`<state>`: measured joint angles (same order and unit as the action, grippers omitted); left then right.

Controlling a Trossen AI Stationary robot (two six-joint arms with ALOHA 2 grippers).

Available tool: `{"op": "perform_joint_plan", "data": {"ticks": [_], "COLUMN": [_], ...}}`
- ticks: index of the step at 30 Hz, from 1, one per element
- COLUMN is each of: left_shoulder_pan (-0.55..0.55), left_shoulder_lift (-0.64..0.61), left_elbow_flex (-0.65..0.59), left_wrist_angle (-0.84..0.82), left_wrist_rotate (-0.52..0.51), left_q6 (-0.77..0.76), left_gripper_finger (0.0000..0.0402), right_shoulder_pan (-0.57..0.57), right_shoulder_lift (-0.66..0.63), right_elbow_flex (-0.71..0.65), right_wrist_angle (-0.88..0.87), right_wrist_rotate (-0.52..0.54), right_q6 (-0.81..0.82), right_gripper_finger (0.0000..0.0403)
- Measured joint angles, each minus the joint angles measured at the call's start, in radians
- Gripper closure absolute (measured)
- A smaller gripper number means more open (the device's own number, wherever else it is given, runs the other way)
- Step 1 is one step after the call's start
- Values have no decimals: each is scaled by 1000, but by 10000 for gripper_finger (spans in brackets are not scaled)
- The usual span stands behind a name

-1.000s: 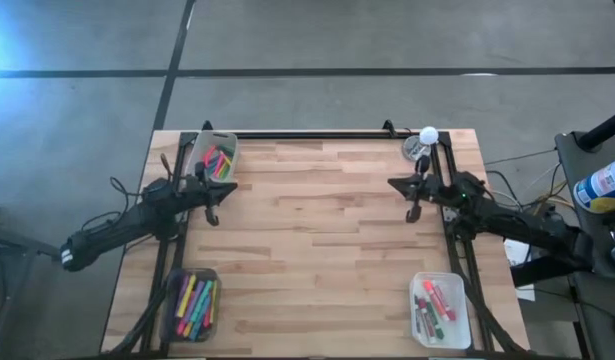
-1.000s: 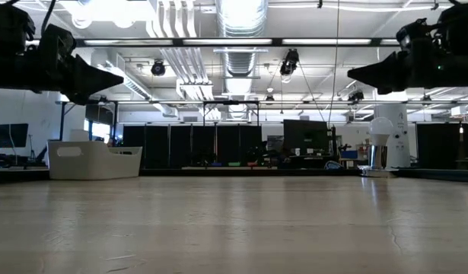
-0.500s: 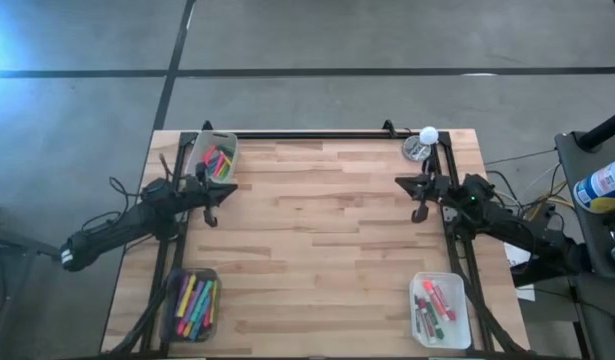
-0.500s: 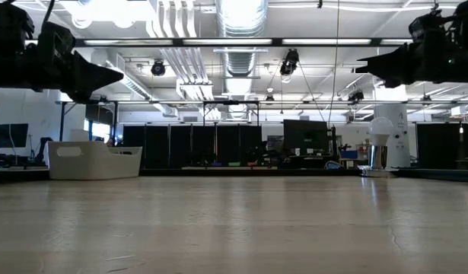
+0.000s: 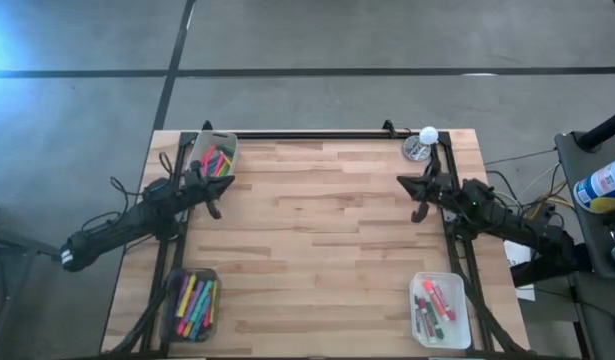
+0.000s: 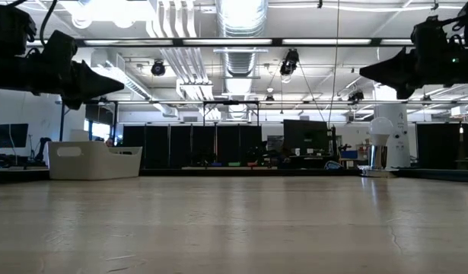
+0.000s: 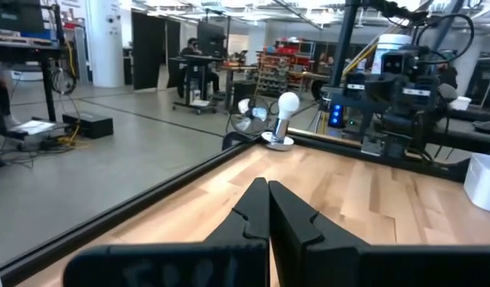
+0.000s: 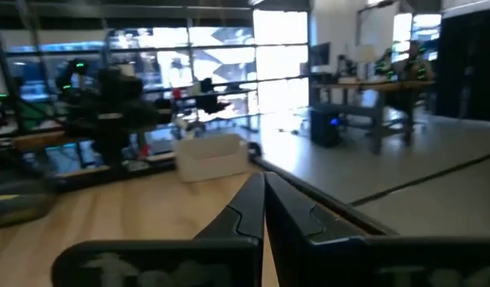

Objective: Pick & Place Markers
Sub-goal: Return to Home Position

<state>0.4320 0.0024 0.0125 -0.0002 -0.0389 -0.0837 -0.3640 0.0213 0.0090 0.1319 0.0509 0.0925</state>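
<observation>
Both arms are pulling back toward the edges of the table [image 5: 317,230]. Left gripper [image 5: 214,208] and right gripper [image 5: 419,210] are pinched closed, empty. The markers [image 5: 195,302] are lying in corner bins [image 5: 434,277], so sorting looks done.

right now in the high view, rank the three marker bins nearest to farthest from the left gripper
From the left gripper, which is shut and on the left side:
1. Upper-left bin, just beyond the gripper in the upper-left corner.
2. Lower-left bin, on the same side in the lower-left corner.
3. Lower-right bin, diagonally across in the lower-right corner.
</observation>
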Motion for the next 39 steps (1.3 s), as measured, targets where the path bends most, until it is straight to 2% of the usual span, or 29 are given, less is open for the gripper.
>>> {"op": "perform_joint_plan", "data": {"ticks": [5,9,12,17,21,39], "left_shoulder_pan": [1,1,1,0,0,0], "left_shoulder_lift": [-1,1,2,3,3,4], "left_elbow_flex": [-6,-6,-6,-6,-3,-3], "left_wrist_angle": [20,5,2,22,23,24], "left_wrist_rotate": [-7,1,11,10,12,15], "left_q6": [-15,-22,-24,-56,-104,-107], "left_gripper_finger": [401,401,401,402,402,402], "right_shoulder_pan": [91,128,128,128,128,128], "right_shoulder_lift": [-8,-2,9,22,33,34], "right_elbow_flex": [0,0,0,0,0,0], "right_wrist_angle": [21,7,-49,-108,-107,-107], "right_wrist_rotate": [21,36,39,39,38,37], "right_q6": [13,-64,-82,78,50,46], "right_gripper_finger": [394,394,394,394,394,394]}}
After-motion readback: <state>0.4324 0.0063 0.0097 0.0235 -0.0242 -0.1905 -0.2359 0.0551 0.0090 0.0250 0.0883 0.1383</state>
